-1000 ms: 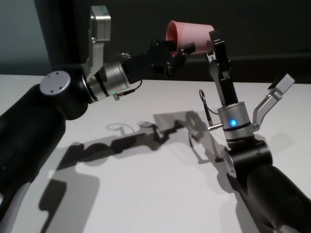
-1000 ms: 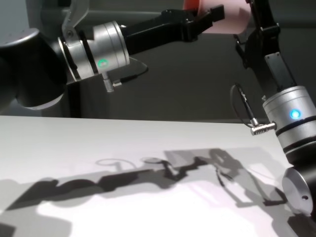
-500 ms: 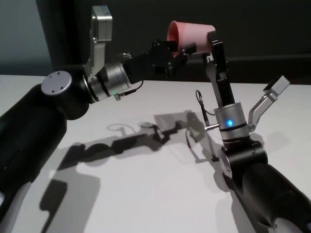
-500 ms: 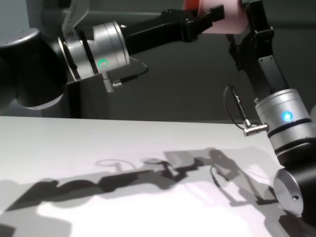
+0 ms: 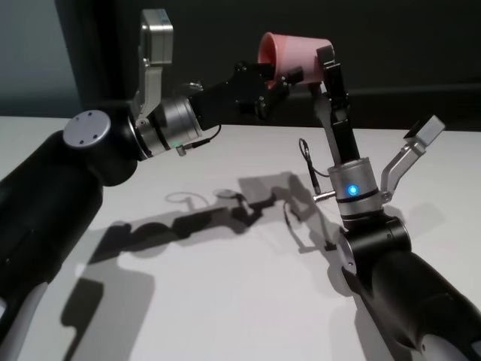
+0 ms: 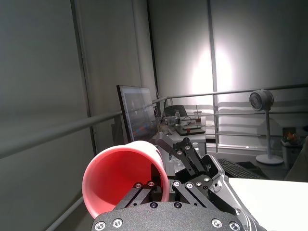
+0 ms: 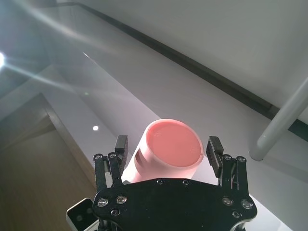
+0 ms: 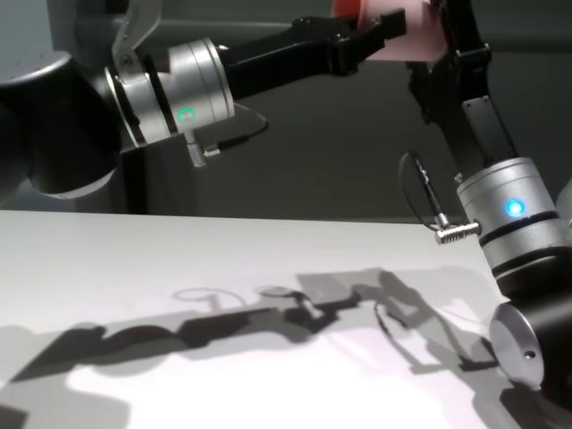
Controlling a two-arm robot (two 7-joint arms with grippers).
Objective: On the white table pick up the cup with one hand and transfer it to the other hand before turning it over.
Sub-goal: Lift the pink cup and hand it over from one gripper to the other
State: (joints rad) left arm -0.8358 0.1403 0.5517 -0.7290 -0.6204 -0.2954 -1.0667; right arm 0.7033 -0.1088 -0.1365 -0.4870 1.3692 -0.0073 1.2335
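The pink cup [image 5: 291, 50] is held on its side high above the white table [image 5: 225, 301]. My left gripper [image 5: 279, 71], with the green-lit wrist, is shut on the cup's wall near its rim; the left wrist view shows the cup's open mouth [image 6: 122, 180] by the gripper's fingers [image 6: 192, 161]. My right gripper [image 5: 325, 64], with the blue-lit wrist, reaches up from below. Its fingers [image 7: 120, 144] stand spread on both sides of the cup's closed base [image 7: 173, 144], with a small gap on one side. In the chest view the cup [image 8: 398, 43] is at the top edge.
Only the arms' shadows [image 5: 225, 207] lie on the table below. A silver bracket [image 5: 417, 143] and a short cable [image 5: 308, 162] stick out at the right wrist. A dark wall stands behind the table.
My right arm has shifted left and closer, bringing its fingers around the cup's base end. The left arm and the cup have stayed where they were.
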